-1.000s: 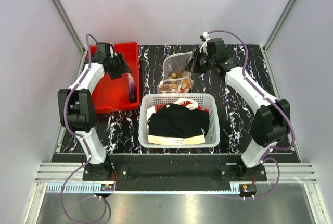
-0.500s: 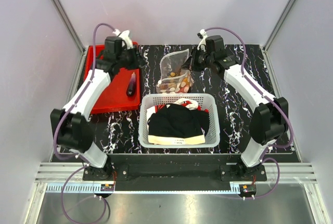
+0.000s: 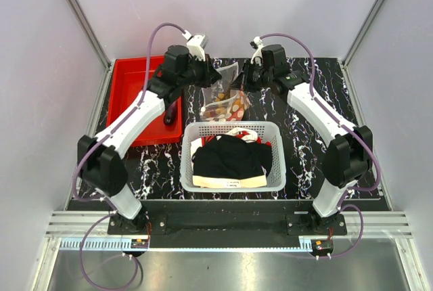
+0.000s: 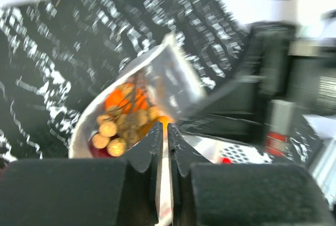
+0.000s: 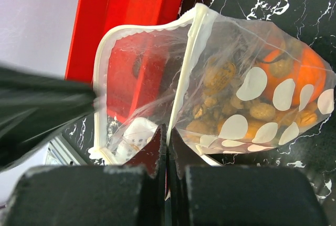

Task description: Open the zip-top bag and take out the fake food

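While the right gripper (image 5: pixel 167 131) is pinching the zip strip of the bag (image 5: pixel 231 73) between fully closed fingers, the bag is standing mouth-up on the table (image 3: pixel 304 101), just behind the basket (image 3: pixel 232 127) and just right of the red bin (image 3: pixel 135 101), between the two grippers. Its mouth is already gaping, and the food (image 5: pixel 252 111), mostly tan nuts and an orange fruit, is sagging in a heap at the bottom. The left gripper (image 3: pixel 208 74) is hanging close over the bag's left lip with its fingers drawn fully together. Its wrist view is blurring too much to tell whether it is touching plastic, and nothing is showing clearly between the fingers. A dark piece (image 3: pixel 169 112) is lying in the bin. The bag is looking light, thin and slippery, so its walls are likely to crumple and slide under a pinch, while the load below is making it bottom-heavy. The stiffer zip strip is the better hold, and taking the lip opposite the right gripper's should spread the mouth. The pieces themselves are looking small, hard and round, so they are likely to roll or squirt from two fingers. The bigger fruit should be easier to grip than the nuts.
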Available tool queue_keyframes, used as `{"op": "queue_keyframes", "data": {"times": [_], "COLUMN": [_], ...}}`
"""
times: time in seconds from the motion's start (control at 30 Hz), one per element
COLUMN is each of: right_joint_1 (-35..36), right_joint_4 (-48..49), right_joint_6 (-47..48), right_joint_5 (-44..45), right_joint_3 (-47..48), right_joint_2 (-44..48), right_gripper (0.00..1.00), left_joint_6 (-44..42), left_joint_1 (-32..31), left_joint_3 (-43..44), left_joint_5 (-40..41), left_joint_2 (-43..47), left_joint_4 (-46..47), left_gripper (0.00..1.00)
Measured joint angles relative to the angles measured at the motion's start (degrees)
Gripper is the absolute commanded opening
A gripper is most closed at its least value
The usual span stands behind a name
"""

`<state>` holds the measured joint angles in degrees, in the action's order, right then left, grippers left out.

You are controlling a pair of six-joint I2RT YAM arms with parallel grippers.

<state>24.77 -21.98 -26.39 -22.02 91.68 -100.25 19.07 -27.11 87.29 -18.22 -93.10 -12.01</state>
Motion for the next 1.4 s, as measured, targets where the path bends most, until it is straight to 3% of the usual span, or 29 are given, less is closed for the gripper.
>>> {"op": "queue_keyframes", "data": {"times": [0.47,0.67,0.83,0.93,1.0,1.07,1.13,1.17,1.4], "right_joint_1": [0.5,0.6,0.8,0.7,0.8,0.8,0.8,0.8,0.9], "right_joint_4": [0.0,-0.1,-0.2,-0.6,-0.6,-0.4,-0.4,-0.3,0.2], "right_joint_6": [-0.7,-0.9,-0.9,-0.9,-0.9,-0.9,-0.9,-0.9,-1.4], "right_joint_5": [0.1,0.1,0.1,0.3,0.3,0.4,0.4,0.5,5.0], "right_joint_3": [0.0,0.0,0.0,0.0,0.0,0.0,0.0,0.0,-1.4], "right_joint_2": [0.0,0.0,0.0,0.0,0.0,0.0,0.0,0.0,0.6], "right_gripper": [0.00,0.00,0.00,0.00,0.00,0.00,0.00,0.00,0.00], "left_joint_6": [0.5,-0.4,-1.6,-1.8,-1.7,-1.7,-1.6,-1.9,-3.0], "left_joint_1": [-2.0,-3.3,-5.0,-5.4,-5.3,-5.4,-5.4,-5.5,-5.5], "left_joint_3": [0.1,0.2,0.7,0.8,0.9,1.2,1.9,2.3,2.8], "left_joint_5": [6.2,9.9,13.1,14.4,14.7,14.7,14.6,14.6,14.3], "left_joint_2": [-9.4,-12.6,-15.2,-15.9,-16.3,-16.7,-17.3,-17.6,-17.8], "left_joint_4": [-1.5,-1.6,-1.6,-1.6,-1.6,-1.4,-1.4,-1.3,-0.7], "left_gripper": [0.18,0.30,0.46,0.48,0.40,0.21,0.12,0.00,0.00]}}
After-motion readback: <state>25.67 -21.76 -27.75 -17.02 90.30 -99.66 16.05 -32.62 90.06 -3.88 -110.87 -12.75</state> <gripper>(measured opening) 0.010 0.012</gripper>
